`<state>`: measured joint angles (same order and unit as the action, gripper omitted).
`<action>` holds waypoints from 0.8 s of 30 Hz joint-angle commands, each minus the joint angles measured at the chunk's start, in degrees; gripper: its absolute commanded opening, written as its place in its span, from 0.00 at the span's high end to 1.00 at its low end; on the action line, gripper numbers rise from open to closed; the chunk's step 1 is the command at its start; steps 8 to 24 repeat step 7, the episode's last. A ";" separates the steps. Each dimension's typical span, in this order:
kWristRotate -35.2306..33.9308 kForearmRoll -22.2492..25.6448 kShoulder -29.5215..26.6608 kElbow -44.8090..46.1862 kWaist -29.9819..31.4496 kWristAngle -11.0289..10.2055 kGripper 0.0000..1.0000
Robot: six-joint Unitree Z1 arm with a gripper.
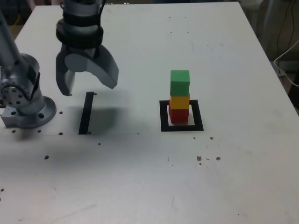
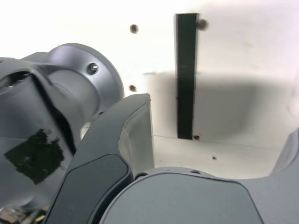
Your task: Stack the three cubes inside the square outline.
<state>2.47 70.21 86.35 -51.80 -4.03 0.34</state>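
- Gripper, exterior view's left: stack looks done, so keep your retreat on this side, slow, no swing toward the cubes.
- Pose: raised, fingers pointing down, spread wide, nothing between them.
- Black strip lies under it; ignore it.
- Exterior view's right: green cube on yellow cube on red cube, inside the square outline.

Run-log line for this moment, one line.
gripper open, nothing held | above black strip | stack in square outline: red, yellow, green on top
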 commanded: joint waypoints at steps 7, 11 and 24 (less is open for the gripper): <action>-0.97 -2.58 -2.09 0.82 -0.10 0.60 0.00; -0.97 -2.58 -2.09 0.82 -0.10 0.60 0.00; -0.97 -2.58 -2.09 0.82 -0.10 0.60 0.00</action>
